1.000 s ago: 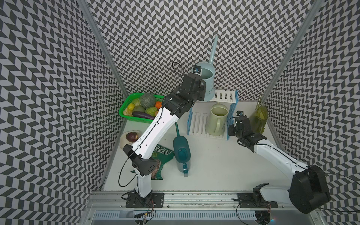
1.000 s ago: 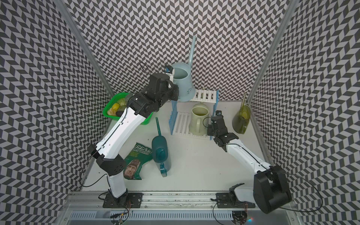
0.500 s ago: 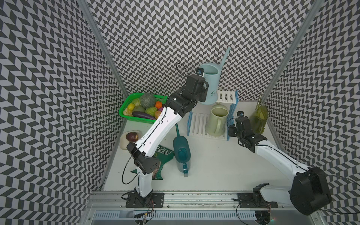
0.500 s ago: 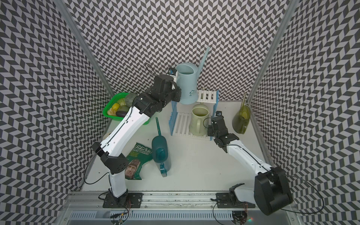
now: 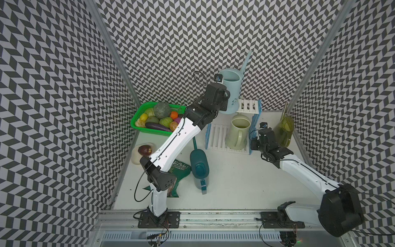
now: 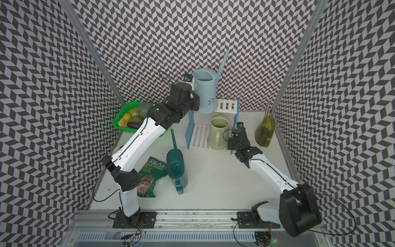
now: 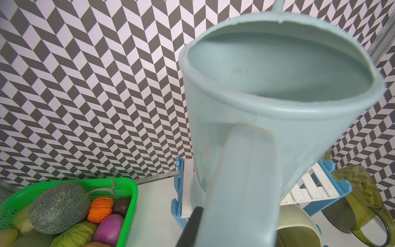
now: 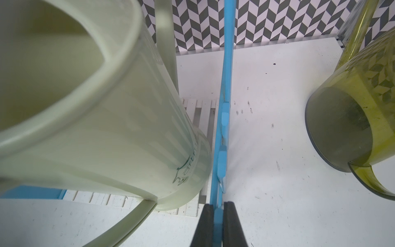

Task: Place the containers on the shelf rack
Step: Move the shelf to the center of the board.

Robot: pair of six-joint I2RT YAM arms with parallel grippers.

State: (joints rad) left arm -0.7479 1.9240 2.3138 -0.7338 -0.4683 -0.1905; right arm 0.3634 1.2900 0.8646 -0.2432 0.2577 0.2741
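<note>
The shelf rack (image 5: 248, 105) stands at the back of the table (image 5: 245, 181), right of centre. The first can (image 5: 229, 85) is upright at the left end of the upper shelf. The second can (image 5: 238, 132) stands on the right half of the lower shelf. The third can (image 5: 285, 132) stands on the table right of the rack, near the side wall. The fourth can (image 5: 199, 169) sits before the rack's left end, spout pointing back. Just left of it lies a snack bag (image 5: 180, 171), with a dish (image 5: 135, 157) behind that and a basket (image 5: 134, 125) in the back left corner.

Left arm (image 5: 171, 145) extended high and back, left tool (image 5: 227, 96) clamped; right tool (image 8: 218, 217) clamped low
</note>
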